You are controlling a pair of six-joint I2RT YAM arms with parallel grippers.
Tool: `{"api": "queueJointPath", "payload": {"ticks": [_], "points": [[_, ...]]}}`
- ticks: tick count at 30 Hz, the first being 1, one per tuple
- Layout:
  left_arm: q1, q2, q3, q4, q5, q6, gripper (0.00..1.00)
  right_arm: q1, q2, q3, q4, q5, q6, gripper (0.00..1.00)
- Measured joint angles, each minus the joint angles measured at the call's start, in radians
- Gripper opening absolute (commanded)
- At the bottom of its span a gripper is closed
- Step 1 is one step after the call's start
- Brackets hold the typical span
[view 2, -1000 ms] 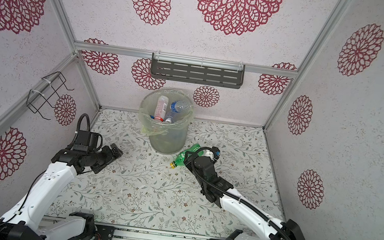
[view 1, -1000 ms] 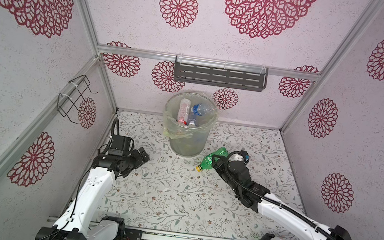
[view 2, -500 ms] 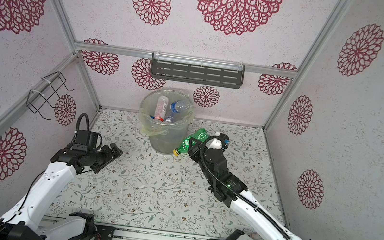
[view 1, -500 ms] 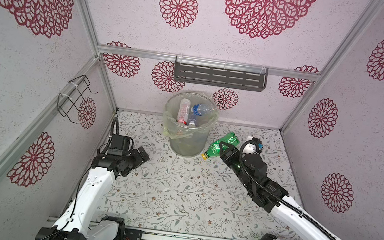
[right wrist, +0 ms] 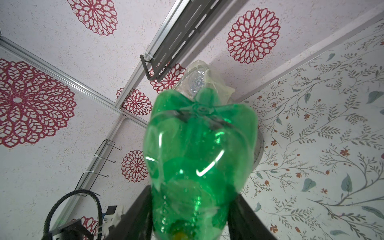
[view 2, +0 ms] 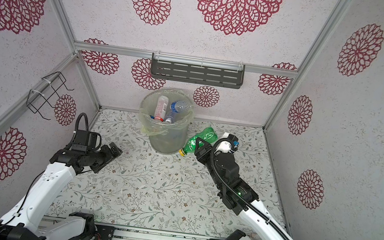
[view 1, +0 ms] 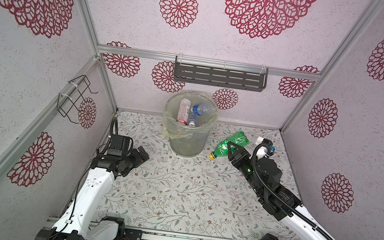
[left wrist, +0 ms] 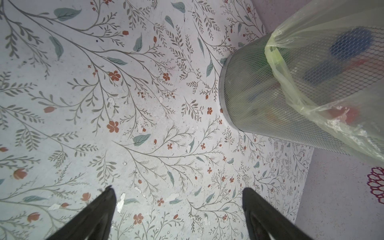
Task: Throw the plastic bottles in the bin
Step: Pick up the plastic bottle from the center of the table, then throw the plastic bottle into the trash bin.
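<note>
Plastic bottles (view 1: 183, 110): three in bin (view 1: 187, 146); right end effector (view 1: 228, 148) pinches one green bottle (view 1: 240, 139) (yellow-capped); left end effector (left wrist: 177, 188) spread.

1 bin (view 1: 187, 145) holding 3 visible bottles (view 1: 183, 110), 1 green bottle (view 1: 239, 140) outside — 1 shelf (view 1: 219, 77), 1 wire rack (view 1: 75, 96).

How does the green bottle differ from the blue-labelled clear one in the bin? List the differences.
Colour: the green bottle has a yellow cap; the blue-labelled bottle is clear. Place: the green bottle is outside the bin, beside it; the blue-labelled bottle lies inside, near the rim. State: the green bottle is clamped in the right gripper; the blue-labelled bottle rests free. Both are small plastic bottles.
</note>
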Motion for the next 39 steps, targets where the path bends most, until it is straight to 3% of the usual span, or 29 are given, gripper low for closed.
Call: {"api": "queueJointPath", "payload": {"ticks": [6, 10, 15, 18, 21, 22, 26, 30, 39], "points": [[0.0, 0.0, 0.0, 0.0, 0.0, -0.003, 0.97, -0.001, -0.019, -0.033, -0.005, -0.019, 0.009, 0.55], [0.0, 0.0, 0.0, 0.002, 0.0, -0.005, 0.97, -0.001, 0.047, 0.007, -0.007, -0.045, 0.008, 0.55], [0.001, 0.0, 0.0, 0.003, 0.0, -0.005, 0.97, -0.001, 0.274, 0.242, -0.018, -0.082, -0.009, 0.55], [0.002, 0.0, 0.0, 0.003, 0.0, -0.005, 0.97, -0.009, 0.454, 0.465, -0.041, -0.08, -0.019, 0.56], [0.003, 0.0, 0.0, 0.006, 0.001, -0.007, 0.97, -0.03, 0.646, 0.709, -0.063, -0.074, -0.015, 0.72], [0.003, 0.0, 0.0, 0.007, 0.002, -0.008, 0.97, -0.039, 0.705, 0.781, -0.073, -0.074, -0.011, 0.98], [0.003, 0.0, 0.0, 0.007, 0.005, -0.01, 0.97, -0.053, 0.858, 0.937, -0.118, -0.075, -0.008, 0.99], [0.004, 0.0, 0.0, 0.006, 0.003, -0.009, 0.97, -0.04, 0.827, 0.845, -0.145, -0.045, -0.011, 0.99], [0.007, 0.0, 0.0, 0.001, -0.004, -0.001, 0.97, -0.043, 0.485, 0.595, -0.22, 0.009, -0.053, 0.99]]}}
